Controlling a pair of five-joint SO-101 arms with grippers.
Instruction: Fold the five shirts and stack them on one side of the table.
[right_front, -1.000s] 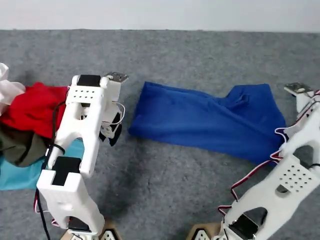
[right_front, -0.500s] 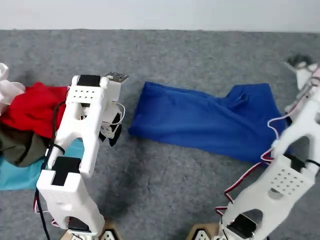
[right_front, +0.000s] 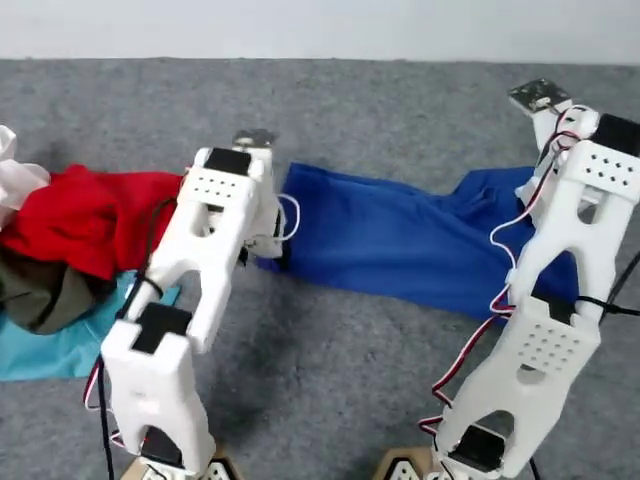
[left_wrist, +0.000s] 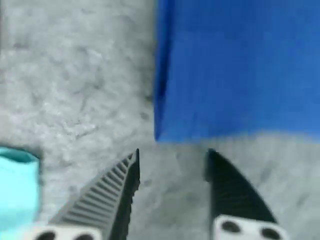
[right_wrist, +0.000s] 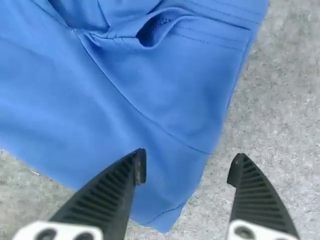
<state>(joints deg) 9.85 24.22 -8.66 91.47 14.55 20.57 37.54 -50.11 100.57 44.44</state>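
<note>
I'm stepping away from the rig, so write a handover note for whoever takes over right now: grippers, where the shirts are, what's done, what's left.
Left gripper open, empty, over the table by the blue shirt's corner.
Right gripper open, empty, above the blue shirt's other end.
Blue shirt lies folded in half lengthwise mid-table, mostly smooth. Red shirt, olive shirt, teal shirt and white shirt are heaped at the table's left edge.
Done: no stack yet.
Left: finish folding the blue shirt, fold the other four, stack them.

A plain royal-blue cloth shirt (right_front: 400, 245) covers the middle of the mottled grey felt-like table top (right_front: 320, 370), and at nine o'clock sit a crumpled red cloth shirt (right_front: 80, 220), a dull olive garment (right_front: 35, 295), a flat turquoise shirt (right_front: 50, 345) and a white cloth piece (right_front: 12, 175), all unpatterned.
</note>
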